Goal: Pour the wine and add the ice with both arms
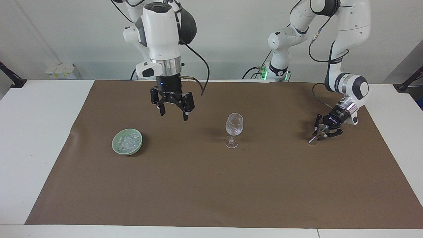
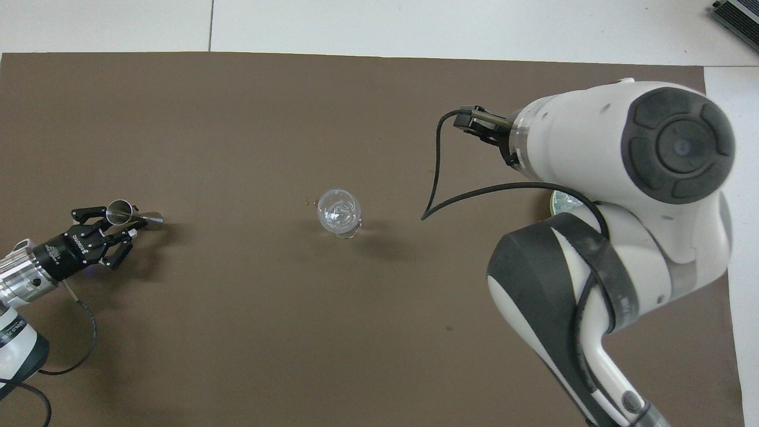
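**Facing view.** The right gripper (image 1: 174, 115) hangs left of centre in the upper half of the frame, above the brown mat (image 1: 211, 185). Its jaws are apart and empty. The ice (image 1: 128, 140) lies heaped in a pale green bowl (image 1: 115, 145) at centre left. The stemmed glass (image 1: 234, 127) stands upright at mid-frame, well apart from the bowl, with what looks like clear contents. At centre right the left gripper (image 1: 325, 131) sits low around a tilted metal jigger (image 1: 316, 135). We cannot tell whether its jaws clamp the jigger.

**Overhead view.** The right arm's wrist fills the upper right of the frame. It hides all but a sliver of the bowl (image 2: 560, 201). The glass (image 2: 338, 212) is at centre. The jigger (image 2: 127, 212) and left gripper (image 2: 115, 225) are at the left edge.

**Reading.** We judge the right gripper to be drawing away from the glass, empty and high above the table. The next move calls for moving the right arm farther from the glass and opening the left jaws wider around the jigger.
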